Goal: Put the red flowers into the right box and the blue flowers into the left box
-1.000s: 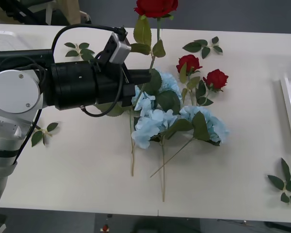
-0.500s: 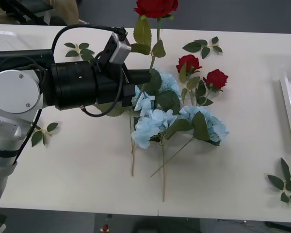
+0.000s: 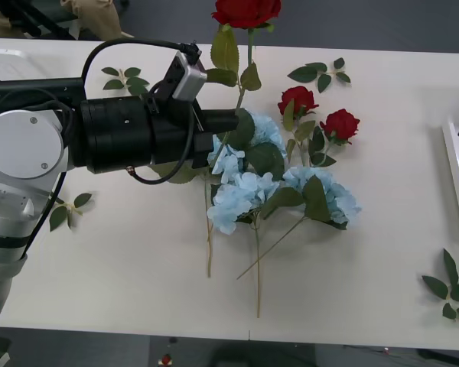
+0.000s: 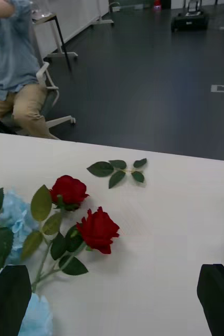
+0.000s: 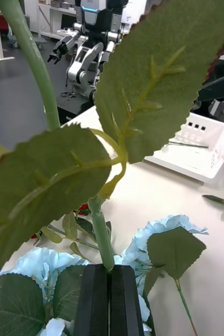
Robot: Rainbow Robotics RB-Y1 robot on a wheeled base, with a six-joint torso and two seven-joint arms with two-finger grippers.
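Nothing among the flowers has shifted; a dark shape now shows at the frame's right edge. Left claw (image 5: 110,273) is clamped on a red rose's stem (image 5: 102,239) at centre, right claw (image 4: 112,294) spread apart. No writing is readable.

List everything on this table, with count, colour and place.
red flowers: three, deep red; one lifted by its stem at the far edge, two lying right of centre.
blue flowers: three clusters, pale blue, centre.
leaf sprigs: four, green, scattered around the edges.
right box: one, white, right edge.
left box: one, white, far left corner.
table: one, white.
left gripper: black, shut on the lifted rose's stem.
right gripper: black, open, at the right side, facing the two roses.
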